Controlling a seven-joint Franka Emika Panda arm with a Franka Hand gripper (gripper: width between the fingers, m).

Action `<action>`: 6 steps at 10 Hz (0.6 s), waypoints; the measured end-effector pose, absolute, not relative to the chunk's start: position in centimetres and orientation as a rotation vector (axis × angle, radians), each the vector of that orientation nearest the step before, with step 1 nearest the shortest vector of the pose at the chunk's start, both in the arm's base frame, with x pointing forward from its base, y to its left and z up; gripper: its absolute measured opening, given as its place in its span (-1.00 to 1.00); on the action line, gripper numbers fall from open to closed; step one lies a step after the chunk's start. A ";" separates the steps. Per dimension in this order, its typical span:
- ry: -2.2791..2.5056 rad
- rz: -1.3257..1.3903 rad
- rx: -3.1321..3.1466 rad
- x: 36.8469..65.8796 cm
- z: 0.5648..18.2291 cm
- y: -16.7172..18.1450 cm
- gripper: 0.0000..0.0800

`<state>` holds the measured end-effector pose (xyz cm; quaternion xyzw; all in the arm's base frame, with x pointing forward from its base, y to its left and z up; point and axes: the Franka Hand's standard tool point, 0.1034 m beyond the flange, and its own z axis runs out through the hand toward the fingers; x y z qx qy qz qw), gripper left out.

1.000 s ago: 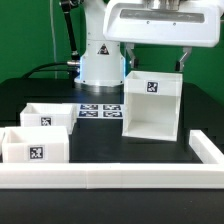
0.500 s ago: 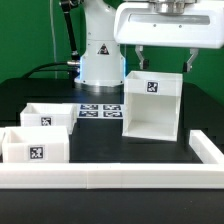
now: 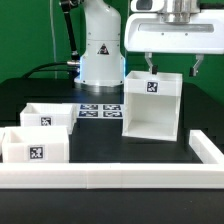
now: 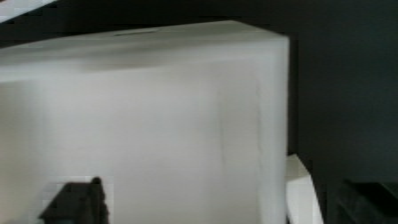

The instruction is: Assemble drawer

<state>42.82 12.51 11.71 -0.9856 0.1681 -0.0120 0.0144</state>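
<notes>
The drawer's tall white housing (image 3: 152, 105) stands upright at the table's middle, open side facing the front, with a tag on its top front. It fills most of the wrist view (image 4: 160, 120). Two small white trays sit at the exterior view's left, one behind (image 3: 48, 117) and one in front (image 3: 33, 145), each tagged. My gripper (image 3: 173, 64) hangs just above the housing's top, shifted toward the exterior view's right, open and empty. In the wrist view the gripper (image 4: 222, 205) has one dark fingertip (image 4: 75, 200) over the housing and the other off its edge.
The marker board (image 3: 100, 109) lies flat behind the trays by the robot base (image 3: 100, 55). A long low white rail (image 3: 110, 178) runs along the front and turns back at the exterior view's right (image 3: 208, 148).
The gripper has moved toward the exterior view's right and slightly down above the housing. The housing and trays have not moved.
</notes>
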 end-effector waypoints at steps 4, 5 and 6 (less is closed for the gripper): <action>0.501 -0.010 -3.068 42.2 10.0 13.3 0.62; 0.498 0.001 -3.069 42.1 9.6 13.3 0.62; 0.487 0.007 -3.071 42.1 9.4 13.3 0.56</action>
